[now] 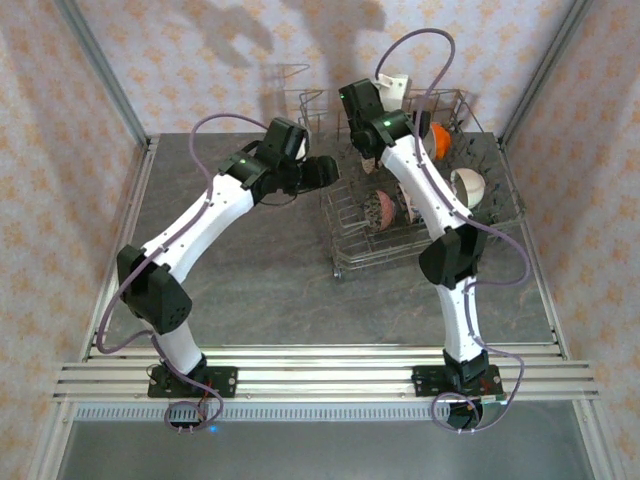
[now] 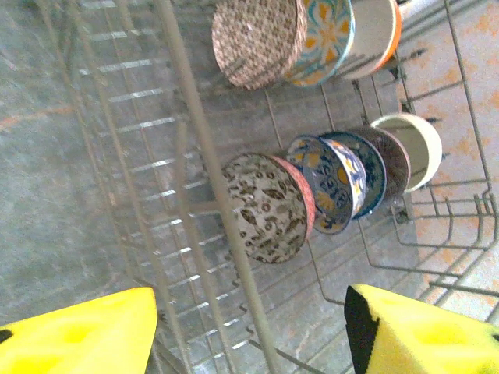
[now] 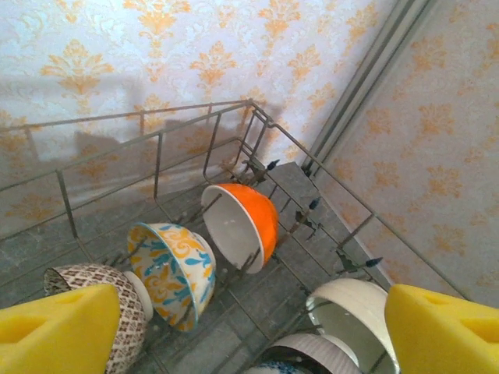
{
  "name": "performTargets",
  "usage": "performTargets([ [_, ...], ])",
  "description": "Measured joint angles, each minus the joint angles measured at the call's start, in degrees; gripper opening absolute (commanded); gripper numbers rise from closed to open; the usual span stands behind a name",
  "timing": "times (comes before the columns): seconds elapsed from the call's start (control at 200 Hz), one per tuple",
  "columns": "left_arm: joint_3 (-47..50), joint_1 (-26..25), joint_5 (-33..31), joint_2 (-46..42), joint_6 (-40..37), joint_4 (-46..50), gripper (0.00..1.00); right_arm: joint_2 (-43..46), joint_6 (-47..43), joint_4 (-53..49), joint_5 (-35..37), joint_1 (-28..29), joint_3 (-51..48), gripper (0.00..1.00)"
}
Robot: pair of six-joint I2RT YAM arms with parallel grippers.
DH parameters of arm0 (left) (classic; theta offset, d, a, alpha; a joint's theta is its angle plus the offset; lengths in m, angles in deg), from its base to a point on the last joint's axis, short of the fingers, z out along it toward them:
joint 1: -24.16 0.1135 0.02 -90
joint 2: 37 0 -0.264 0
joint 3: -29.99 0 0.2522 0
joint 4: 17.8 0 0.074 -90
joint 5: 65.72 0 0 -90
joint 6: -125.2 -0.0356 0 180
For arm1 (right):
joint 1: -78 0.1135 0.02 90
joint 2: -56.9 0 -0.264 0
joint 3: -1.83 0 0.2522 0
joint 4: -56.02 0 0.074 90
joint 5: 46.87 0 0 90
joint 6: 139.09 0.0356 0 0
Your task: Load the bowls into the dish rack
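Left end effector [image 2: 249,331] agape, dish rack [image 2: 209,167] rim wire before bowls [image 2: 265,206]

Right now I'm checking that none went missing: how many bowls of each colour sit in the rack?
Orange bowl: 1
Cream bowl: 1
Blue patterned bowls: 3
Brown patterned bowls: 2
Dark brown bowl: 1
Total: 8

Dish rack [image 1: 372,262] at 2 o'clock on table [image 1: 280,290]; holds orange bowl [image 1: 441,140], cream bowl [image 1: 470,185], pinkish bowl [image 1: 378,208]. R arm [image 1: 425,190] over rack; L arm [image 1: 210,215] at rack's 9 o'clock.
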Motion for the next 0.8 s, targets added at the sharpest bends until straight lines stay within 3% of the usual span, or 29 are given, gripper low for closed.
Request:
performTargets([
  [0.235,0.0,-0.7,4.2,3.3,1.7,-0.4,0.57,4.9,0.2,0.0,-0.2,-2.7,-9.4,0.75],
  [0.631,-2.6,-0.3,7.0,6.2,4.0,-0.7,0.17,8.3,2.5,0.0,-0.4,-4.8,-15.7,0.69],
  [0.796,-2.6,1.6,9.0,6.2,4.5,-0.3,0.09,9.8,2.9,-0.3,-1.3,-4.9,-15.7,0.67],
])
